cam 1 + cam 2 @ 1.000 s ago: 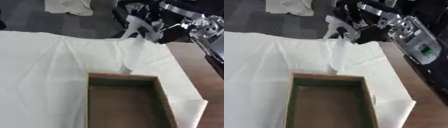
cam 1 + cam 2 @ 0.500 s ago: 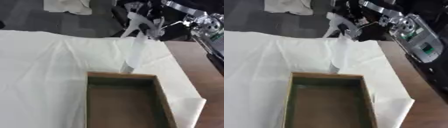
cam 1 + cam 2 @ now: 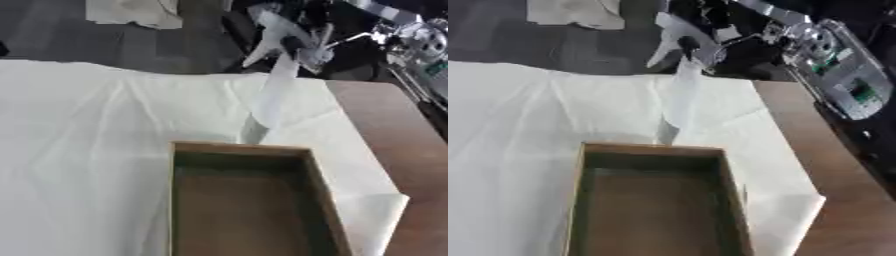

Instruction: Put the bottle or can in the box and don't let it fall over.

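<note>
The right hand [image 3: 302, 42] grips the top of a pale, blurred bottle [image 3: 269, 92] hanging above the bench [image 3: 385, 115], behind the wooden box [image 3: 245, 200], whose near end is cut off.

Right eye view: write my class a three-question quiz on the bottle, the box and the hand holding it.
1. True or false: the bottle already stands in the box.
2. Which hand holds the bottle? A left, B right.
3. Fill in: the box sits on a white ____.

Key: 1 false, it hangs above the cloth beyond the box. 2 B. 3 cloth.
</note>
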